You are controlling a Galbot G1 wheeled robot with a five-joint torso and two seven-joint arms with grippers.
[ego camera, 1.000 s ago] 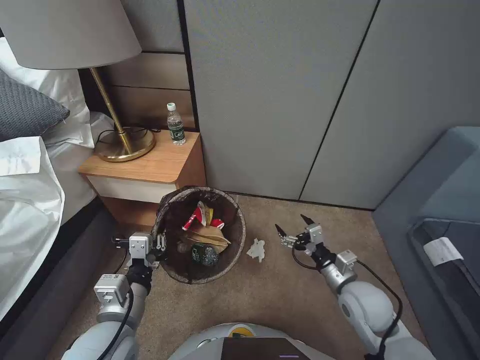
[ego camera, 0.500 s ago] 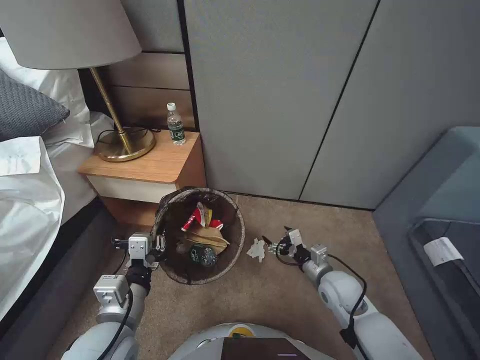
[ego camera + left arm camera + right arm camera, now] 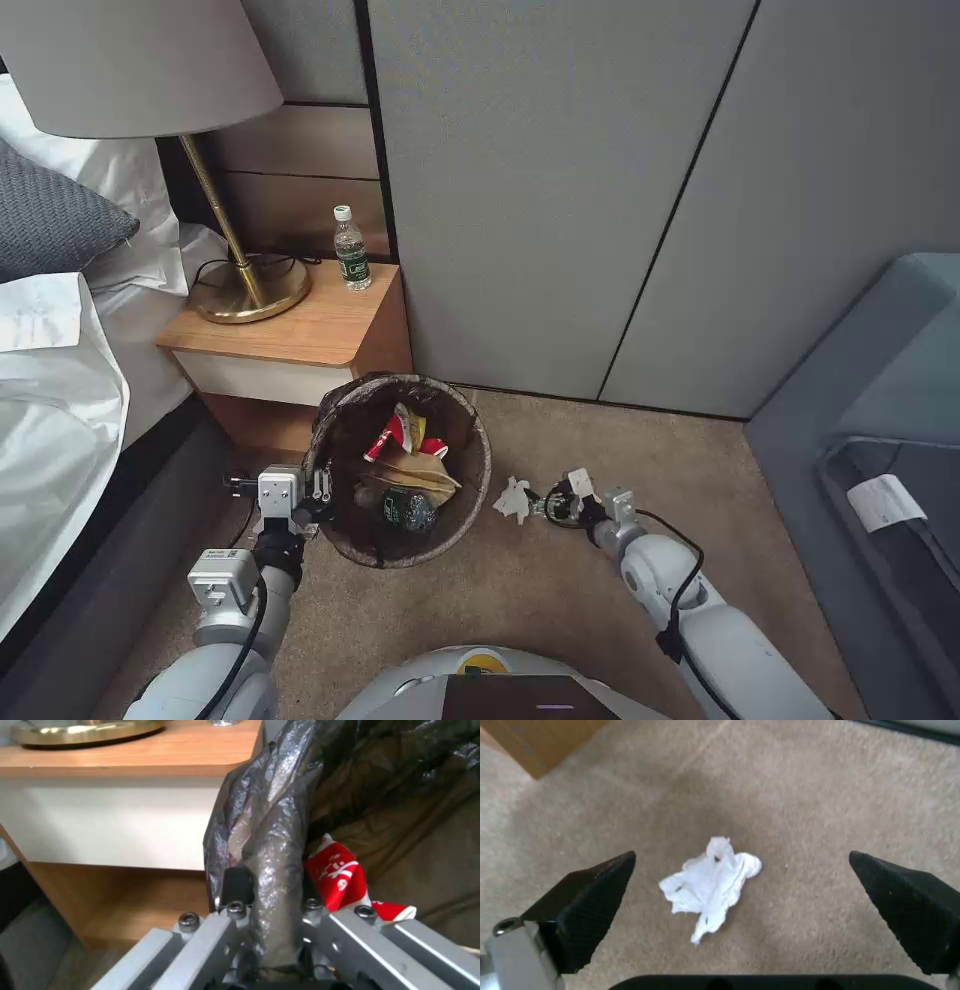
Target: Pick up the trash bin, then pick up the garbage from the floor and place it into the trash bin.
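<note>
The crumpled white tissue lies on the beige carpet just right of the trash bin, left of centre between the right gripper's wide-spread black textured fingers. It is soft, ragged and slightly elongated, and the right arm is far nearer. The left gripper is clamped on the bin's glossy, bag-wrapped rim, with a red-and-white cup inside.

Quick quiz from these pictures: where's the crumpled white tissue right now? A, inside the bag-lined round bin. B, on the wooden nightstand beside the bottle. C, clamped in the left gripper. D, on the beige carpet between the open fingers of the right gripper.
D: the crumpled white tissue lies on the beige carpet, untouched, between the spread black fingers of the right gripper.
</note>
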